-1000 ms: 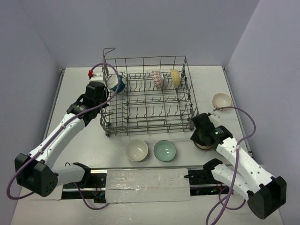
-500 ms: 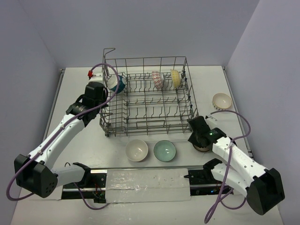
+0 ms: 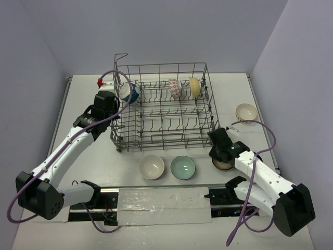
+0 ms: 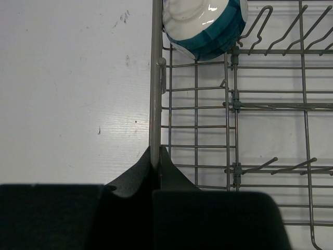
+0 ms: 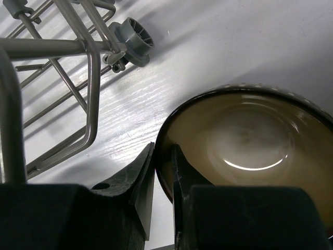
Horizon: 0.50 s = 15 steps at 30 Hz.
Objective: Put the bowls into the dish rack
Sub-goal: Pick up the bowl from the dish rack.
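Left fingers (image 4: 136, 177) clench the dish rack (image 4: 155, 94) side wire, apparently steadying it; right fingers (image 5: 139, 174) pinch the tan bowl (image 5: 244, 140) by its rim for lifting

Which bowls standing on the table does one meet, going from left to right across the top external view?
White bowl → pale green bowl → brown bowl → cream bowl. The dish rack spans several of them, so it is left out.

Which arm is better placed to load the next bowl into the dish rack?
Right. The right hand has the brown bowl by the rim, one finger inside, one outside. The left hand is shut on the dish rack, on its side wire.
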Available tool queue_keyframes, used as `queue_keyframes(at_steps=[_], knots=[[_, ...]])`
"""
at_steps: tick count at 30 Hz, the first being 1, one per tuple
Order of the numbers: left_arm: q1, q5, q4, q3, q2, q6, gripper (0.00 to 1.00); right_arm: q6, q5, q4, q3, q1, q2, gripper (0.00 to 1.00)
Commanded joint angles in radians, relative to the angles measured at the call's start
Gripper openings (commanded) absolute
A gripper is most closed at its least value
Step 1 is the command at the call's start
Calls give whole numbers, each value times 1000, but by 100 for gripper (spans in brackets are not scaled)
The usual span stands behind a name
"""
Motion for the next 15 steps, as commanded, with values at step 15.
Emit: queue_keyframes(at_steps=[15], knots=[[2,51,-50,-23,-8,66,0,26,-49,-139,128,81,-137,0]])
